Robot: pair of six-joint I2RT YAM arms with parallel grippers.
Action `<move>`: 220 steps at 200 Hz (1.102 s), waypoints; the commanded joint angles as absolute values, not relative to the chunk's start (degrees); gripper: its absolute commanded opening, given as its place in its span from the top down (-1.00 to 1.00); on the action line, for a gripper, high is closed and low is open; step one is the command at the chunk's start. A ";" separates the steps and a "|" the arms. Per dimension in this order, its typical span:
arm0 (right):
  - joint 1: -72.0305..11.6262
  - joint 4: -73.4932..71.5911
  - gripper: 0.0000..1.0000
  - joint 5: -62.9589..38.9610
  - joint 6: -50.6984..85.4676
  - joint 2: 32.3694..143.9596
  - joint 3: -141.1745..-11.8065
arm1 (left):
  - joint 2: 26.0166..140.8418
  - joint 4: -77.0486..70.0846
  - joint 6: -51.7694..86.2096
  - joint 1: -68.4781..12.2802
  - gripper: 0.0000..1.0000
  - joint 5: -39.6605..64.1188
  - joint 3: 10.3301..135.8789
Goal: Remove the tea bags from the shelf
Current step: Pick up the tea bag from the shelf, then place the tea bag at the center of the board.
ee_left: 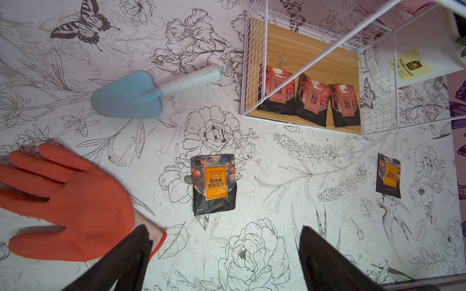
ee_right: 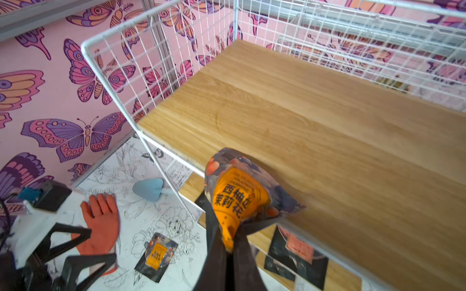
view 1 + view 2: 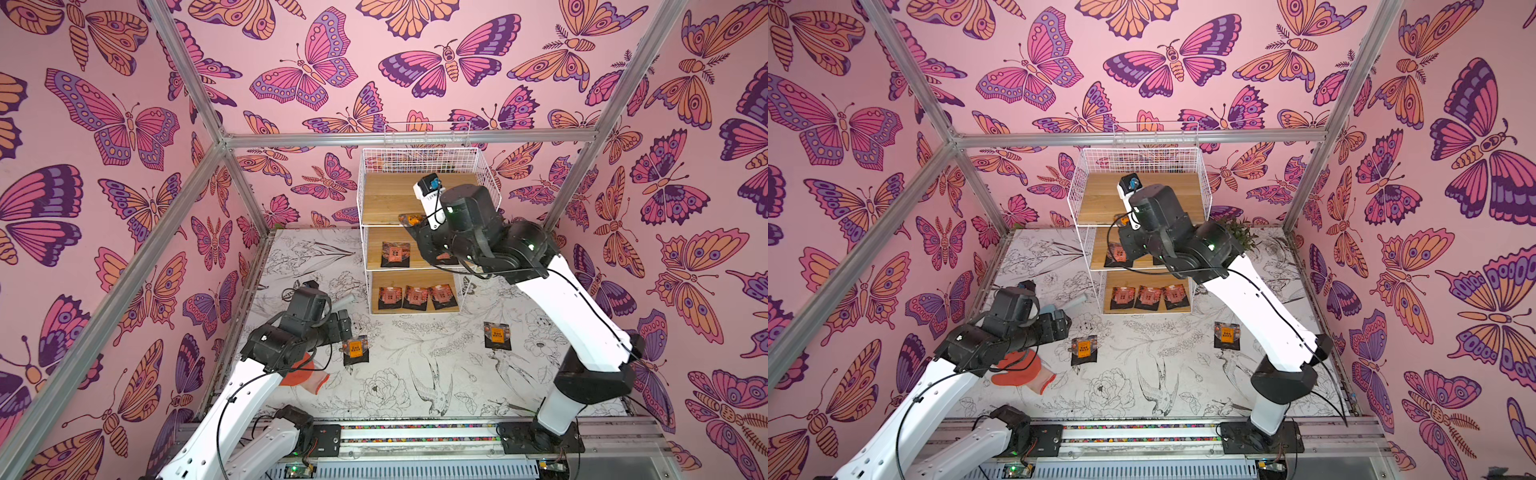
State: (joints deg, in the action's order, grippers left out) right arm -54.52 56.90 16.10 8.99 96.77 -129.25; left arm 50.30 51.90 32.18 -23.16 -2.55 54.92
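The white wire shelf (image 3: pixel 376 226) (image 3: pixel 1096 270) stands at the back of the table. My right gripper (image 2: pixel 232 226) is shut on an orange-labelled tea bag (image 2: pixel 239 194) (image 3: pixel 409 219), held at the front edge of the bare top board. One reddish tea bag (image 3: pixel 395 254) lies on the middle board, and my right arm hides a second one in part. Three reddish ones (image 1: pixel 312 100) (image 3: pixel 415 297) lie in a row on the bottom board. Two orange-labelled tea bags (image 1: pixel 214 184) (image 1: pixel 389 176) lie on the table. My left gripper (image 1: pixel 224 229) (image 3: pixel 345 324) hovers open beside the nearer one.
An orange rubber glove (image 1: pixel 68 201) (image 3: pixel 307 376) lies under my left arm. A blue trowel (image 1: pixel 131 95) lies left of the shelf. A white plant pot (image 1: pixel 413 65) stands right of the shelf. Aluminium frame posts (image 3: pixel 245 187) bound the back corners.
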 commanded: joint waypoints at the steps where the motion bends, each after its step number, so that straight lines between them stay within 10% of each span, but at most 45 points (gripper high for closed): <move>1: -55.40 57.66 1.00 18.76 10.85 88.86 -122.10 | 49.48 52.23 31.99 -22.76 -0.89 -2.10 55.61; 108: -58.73 57.78 1.00 25.30 33.49 61.56 -71.12 | 50.12 52.08 32.20 -22.81 -0.89 -1.32 54.93; 220: -47.31 29.80 1.00 14.42 31.72 69.84 -44.87 | 51.41 49.92 33.06 -22.85 -0.88 0.00 52.03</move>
